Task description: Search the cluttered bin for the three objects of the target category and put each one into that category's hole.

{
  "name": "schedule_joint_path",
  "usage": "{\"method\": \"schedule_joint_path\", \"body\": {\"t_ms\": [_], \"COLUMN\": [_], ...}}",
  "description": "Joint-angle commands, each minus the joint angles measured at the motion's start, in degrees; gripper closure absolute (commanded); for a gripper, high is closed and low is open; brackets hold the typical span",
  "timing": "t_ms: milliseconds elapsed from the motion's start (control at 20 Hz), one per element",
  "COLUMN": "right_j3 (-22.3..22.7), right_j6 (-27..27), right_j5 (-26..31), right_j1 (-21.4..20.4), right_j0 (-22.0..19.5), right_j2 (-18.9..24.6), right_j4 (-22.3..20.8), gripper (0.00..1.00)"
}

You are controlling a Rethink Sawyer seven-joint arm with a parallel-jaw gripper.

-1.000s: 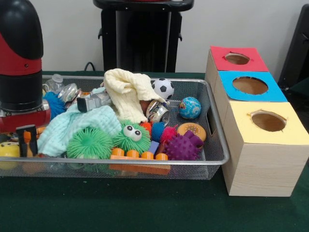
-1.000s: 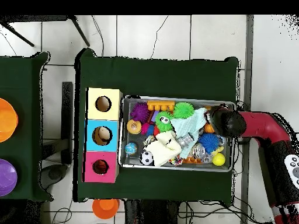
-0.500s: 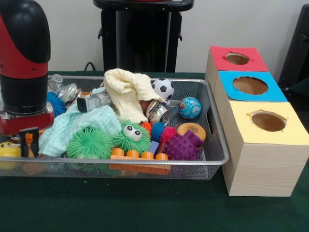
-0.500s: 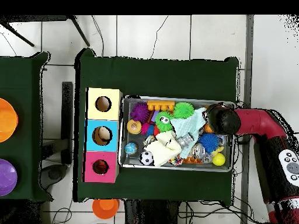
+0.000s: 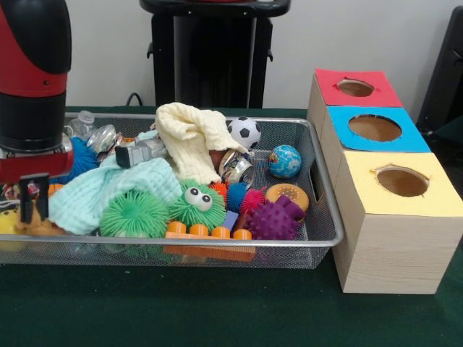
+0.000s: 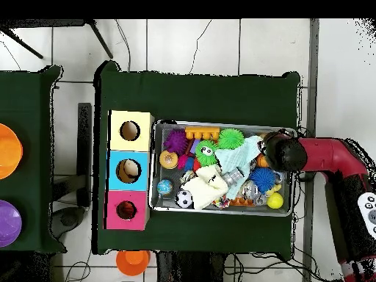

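A wire mesh bin (image 5: 304, 243) holds a pile of toys, cloths and cans. My gripper (image 5: 34, 215) hangs low over its left end, above an orange-tan object (image 5: 36, 228) and beside a yellow ball (image 5: 7, 220). In the overhead view the arm's wrist (image 6: 283, 152) covers the gripper at the bin's right end. A soccer ball (image 5: 244, 131) and a globe ball (image 5: 284, 161) lie at the far right of the bin. Three boxes stand beside it, with a red-topped hole (image 5: 355, 87), a blue-topped hole (image 5: 375, 128) and a yellow-topped hole (image 5: 402, 181).
A cream cloth (image 5: 189, 137) and a mint cloth (image 5: 108, 189) cover the bin's middle. Green spiky balls (image 5: 134, 213), a purple spiky toy (image 5: 276, 219), an orange ring (image 5: 287, 194) and orange blocks (image 5: 206, 233) crowd the front. Orange and purple tubs (image 6: 7, 150) sit on another table.
The arm has risen a little. The things in the bin's middle and right have not moved.
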Motion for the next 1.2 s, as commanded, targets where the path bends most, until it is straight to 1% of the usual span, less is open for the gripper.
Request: {"method": "schedule_joint_path", "body": {"t_ms": [50, 250, 400, 650, 700, 900, 1200], "right_j3": [10.1, 14.5, 17.8, 20.8, 20.8, 21.3, 20.8], "right_j6": [-8.3, -10.5, -10.6, -7.9, -7.7, -7.2, -2.3], "right_j5": [2.8, 3.0, 2.6, 1.6, 1.3, 0.1, -5.2], "right_j1": [-6.3, -8.8, -10.9, -11.8, -11.7, -13.6, -14.6], "right_j0": [-2.8, -6.0, -8.1, -9.7, -9.7, -9.3, -7.3], "right_j2": [0.8, 3.5, 5.7, 8.1, 8.2, 8.2, 7.0], "right_j4": [3.0, 6.0, 8.4, 11.1, 11.0, 9.9, 7.5], "gripper": [1.0, 1.0, 1.0, 1.0, 1.0, 1.0, 1.0]}}
